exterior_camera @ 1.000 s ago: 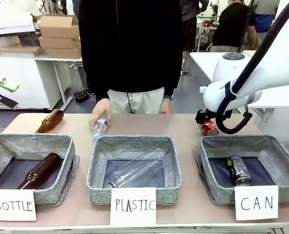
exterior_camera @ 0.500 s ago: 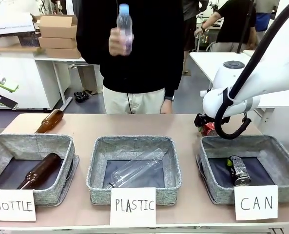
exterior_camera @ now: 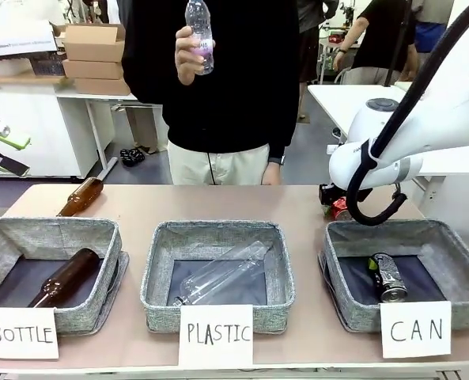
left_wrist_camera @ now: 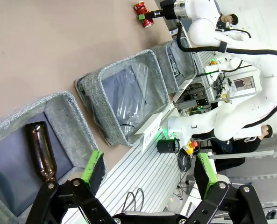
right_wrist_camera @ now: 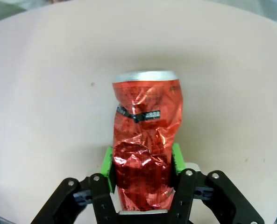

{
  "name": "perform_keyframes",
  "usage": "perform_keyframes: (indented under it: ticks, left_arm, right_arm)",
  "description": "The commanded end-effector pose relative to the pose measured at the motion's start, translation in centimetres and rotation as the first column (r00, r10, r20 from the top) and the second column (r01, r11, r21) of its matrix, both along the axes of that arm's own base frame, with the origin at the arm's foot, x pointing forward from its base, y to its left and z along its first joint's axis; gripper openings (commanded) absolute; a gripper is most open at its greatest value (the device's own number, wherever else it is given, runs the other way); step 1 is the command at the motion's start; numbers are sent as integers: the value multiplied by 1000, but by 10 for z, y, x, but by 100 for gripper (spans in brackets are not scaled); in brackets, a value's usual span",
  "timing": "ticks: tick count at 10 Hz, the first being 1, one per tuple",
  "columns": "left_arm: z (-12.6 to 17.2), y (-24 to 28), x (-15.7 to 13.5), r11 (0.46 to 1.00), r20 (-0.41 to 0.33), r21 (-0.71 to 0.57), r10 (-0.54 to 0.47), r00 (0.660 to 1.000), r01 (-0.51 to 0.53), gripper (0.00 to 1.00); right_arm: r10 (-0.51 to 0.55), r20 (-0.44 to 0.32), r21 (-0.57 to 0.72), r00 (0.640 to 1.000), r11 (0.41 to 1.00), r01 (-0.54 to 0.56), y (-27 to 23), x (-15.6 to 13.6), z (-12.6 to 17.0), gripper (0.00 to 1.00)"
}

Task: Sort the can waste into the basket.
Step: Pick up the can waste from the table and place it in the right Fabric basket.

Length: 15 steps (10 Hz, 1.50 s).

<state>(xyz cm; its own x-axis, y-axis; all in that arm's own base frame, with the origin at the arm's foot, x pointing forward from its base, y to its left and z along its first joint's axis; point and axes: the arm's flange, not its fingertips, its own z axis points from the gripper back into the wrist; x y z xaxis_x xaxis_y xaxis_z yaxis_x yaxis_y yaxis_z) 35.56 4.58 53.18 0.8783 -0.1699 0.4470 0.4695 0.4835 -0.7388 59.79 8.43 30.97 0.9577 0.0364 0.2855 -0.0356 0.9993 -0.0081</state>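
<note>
Black can (exterior_camera: 388, 277) already in the basket (exterior_camera: 448, 237). Right gripper (right_wrist_camera: 142, 161) clenched on the red can (right_wrist_camera: 146, 140), basket just beside it; drop-off left. Left gripper (left_wrist_camera: 149, 167) spread, empty.

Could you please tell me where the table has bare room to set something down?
The table is bare behind the three baskets, between the brown bottle far left and the red can held in the right gripper. Gaps between baskets are narrow, and paper signs crowd the near edge.
</note>
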Motion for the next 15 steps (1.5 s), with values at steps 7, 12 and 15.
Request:
perform_keyframes:
  ticks: [7,12,15]
  left_arm:
    - [1,2,-2,1000,5,6,-14,1000,14,100]
    - [1,2,-2,1000,5,6,-14,1000,14,100]
    - [1,2,-2,1000,5,6,-14,1000,14,100]
  right_arm:
    - [30,112,39,993,999,-34,-8,-14,36,0]
    - [381,41,165,924,909,-382,-91,-168,203,0]
    - [594,6,215,804,785,-582,-105,-250,183,0]
